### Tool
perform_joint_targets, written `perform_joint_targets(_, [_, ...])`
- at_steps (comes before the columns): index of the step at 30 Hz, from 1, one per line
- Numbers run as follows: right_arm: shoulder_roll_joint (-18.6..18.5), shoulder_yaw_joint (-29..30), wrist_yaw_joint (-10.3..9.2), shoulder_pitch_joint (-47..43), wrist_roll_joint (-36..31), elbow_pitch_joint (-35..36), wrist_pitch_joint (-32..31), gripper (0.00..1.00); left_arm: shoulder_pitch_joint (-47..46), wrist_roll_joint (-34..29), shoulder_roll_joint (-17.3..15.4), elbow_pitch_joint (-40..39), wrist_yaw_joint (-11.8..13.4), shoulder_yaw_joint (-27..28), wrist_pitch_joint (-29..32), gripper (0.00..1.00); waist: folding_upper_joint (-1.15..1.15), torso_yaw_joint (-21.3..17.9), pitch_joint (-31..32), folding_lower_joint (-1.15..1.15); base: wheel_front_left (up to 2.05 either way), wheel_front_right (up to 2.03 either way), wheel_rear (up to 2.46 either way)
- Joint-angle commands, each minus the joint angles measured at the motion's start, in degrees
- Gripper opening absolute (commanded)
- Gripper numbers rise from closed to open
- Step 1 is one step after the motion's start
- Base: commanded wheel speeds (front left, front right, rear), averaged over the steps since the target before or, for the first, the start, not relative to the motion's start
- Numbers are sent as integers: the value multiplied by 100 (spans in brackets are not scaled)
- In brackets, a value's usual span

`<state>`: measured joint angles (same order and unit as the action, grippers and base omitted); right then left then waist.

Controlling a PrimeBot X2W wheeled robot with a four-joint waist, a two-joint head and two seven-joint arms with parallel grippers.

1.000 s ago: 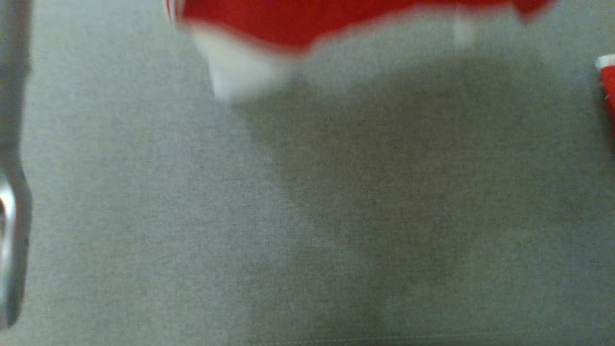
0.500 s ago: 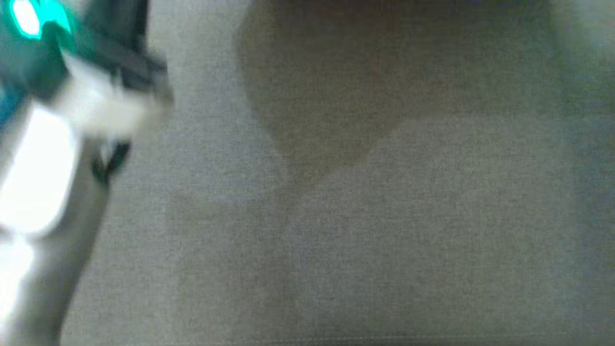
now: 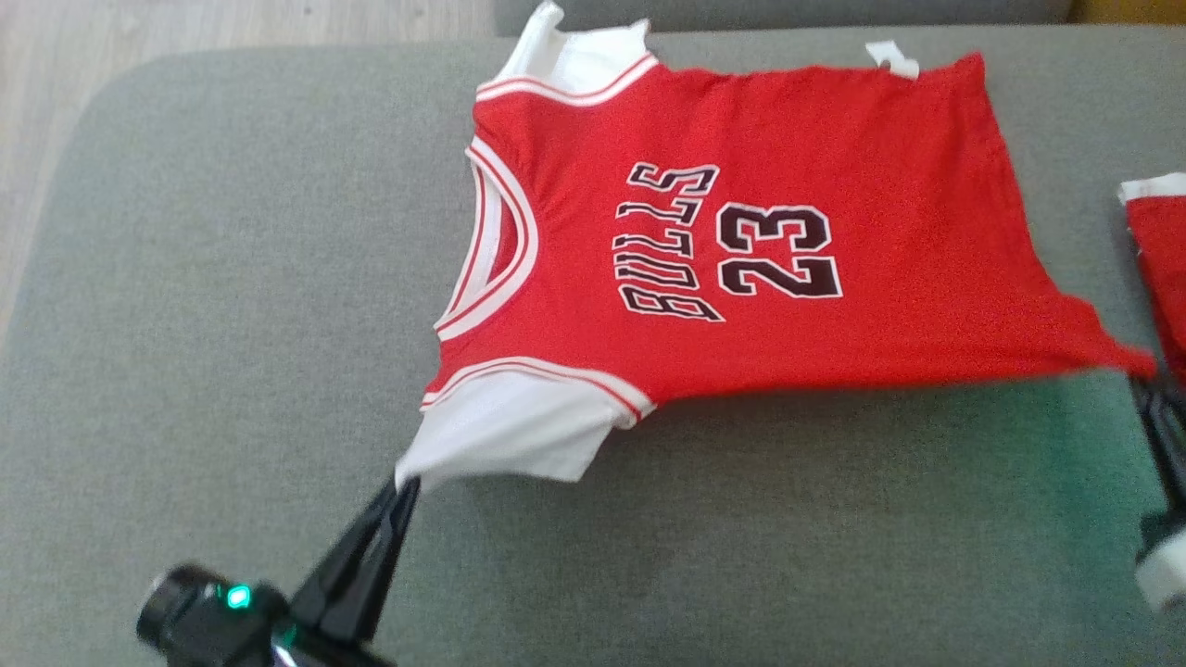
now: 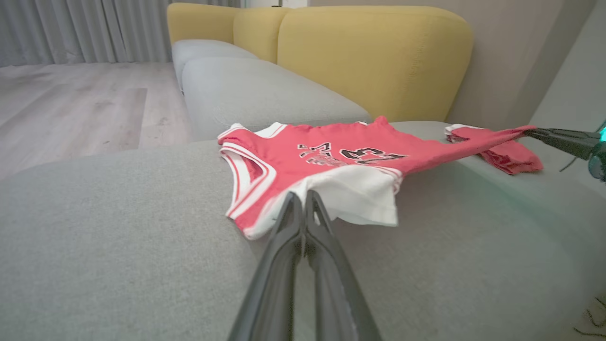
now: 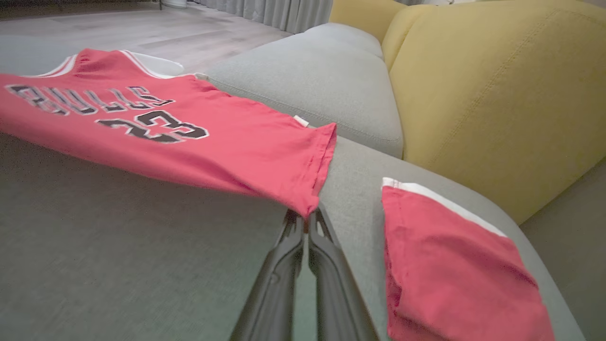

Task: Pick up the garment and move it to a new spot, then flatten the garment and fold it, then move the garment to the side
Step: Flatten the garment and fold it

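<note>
The garment [image 3: 741, 241] is a red jersey with white sleeves and black "BULLS 23" lettering, spread face up over the grey sofa seat [image 3: 232, 278]. My left gripper [image 3: 406, 486] is shut on the near white sleeve's corner, its dark fingers pinching the cloth [image 4: 303, 196] in the left wrist view. My right gripper [image 3: 1141, 382] is shut on the red hem corner at the right edge; in the right wrist view its tips [image 5: 305, 215] meet under that corner of the garment [image 5: 189, 137]. The near edge is lifted and stretched between both grippers.
A second folded red cloth with white trim [image 5: 450, 255] lies on the seat just right of my right gripper, also seen as the red cloth [image 3: 1163, 259]. Yellow back cushions [image 4: 374, 57] rise behind the seat. Wooden floor [image 3: 185, 28] lies beyond the left end.
The head camera has swung: earlier frames were blurred close views of the grey seat, now the whole jersey and both grippers show. The grippers stay shut.
</note>
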<state>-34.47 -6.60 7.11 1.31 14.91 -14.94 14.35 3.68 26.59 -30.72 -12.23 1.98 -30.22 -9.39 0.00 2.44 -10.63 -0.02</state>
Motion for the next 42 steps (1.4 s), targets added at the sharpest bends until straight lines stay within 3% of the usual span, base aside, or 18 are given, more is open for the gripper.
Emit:
perform_joint_targets(1, [-162, 69, 37, -221, -11, 314, 21, 0, 0, 79, -244, -392, 86, 204, 90, 0, 0, 1, 104, 2, 0, 0, 0])
perform_joint_targets(5, [-25, 303, 37, -720, 18, 843, -262, 0, 245, 228, -317, -834, 223, 266, 252, 0, 0, -7, 86, 2, 0, 0, 0])
perform_joint_targets(10, [36, 347, 37, -525, 219, 935, -476, 0, -431, 257, -234, -656, 129, 400, 325, 0, 0, -39, -150, 2, 0, 0, 0])
perform_joint_targets(20, [61, -201, 37, 969, 525, 203, -673, 0, -2848, 402, 410, 983, -494, 432, 324, 0, 0, -183, -908, 2, 0, 0, 0])
perform_joint_targets(30, [123, -736, 37, 2323, 716, -773, -531, 0, -4584, 291, 797, 2578, -817, 260, -34, 0, 0, -325, -1481, 2, 0, 0, 0])
perform_joint_targets(31, [162, -796, 37, 2440, 756, -869, -478, 0, -4675, 278, 818, 2714, -826, 250, -80, 11, 0, -341, -1515, 2, 0, 0, 0])
perform_joint_targets(32, [187, -834, 37, 2560, 785, -980, -393, 46, -4748, 272, 844, 2849, -831, 244, -112, 84, 0, -350, -1546, 2, 0, 0, 0])
perform_joint_targets(33, [228, -857, 37, 2664, 800, -1087, -310, 100, -4803, 266, 875, 2972, -825, 251, -156, 100, 0, -356, -1564, 2, 0, 0, 0])
perform_joint_targets(37, [345, -957, 37, 2820, 769, -1332, -159, 100, -4811, 209, 937, 3220, -793, 225, -279, 100, 0, -366, -1565, 2, 0, 0, 0])
perform_joint_targets(42, [421, -1051, 37, 2810, 758, -1533, 4, 100, -4221, 202, 1020, 3371, -421, 278, -409, 100, 0, -373, -1430, 2, 0, 0, 0])
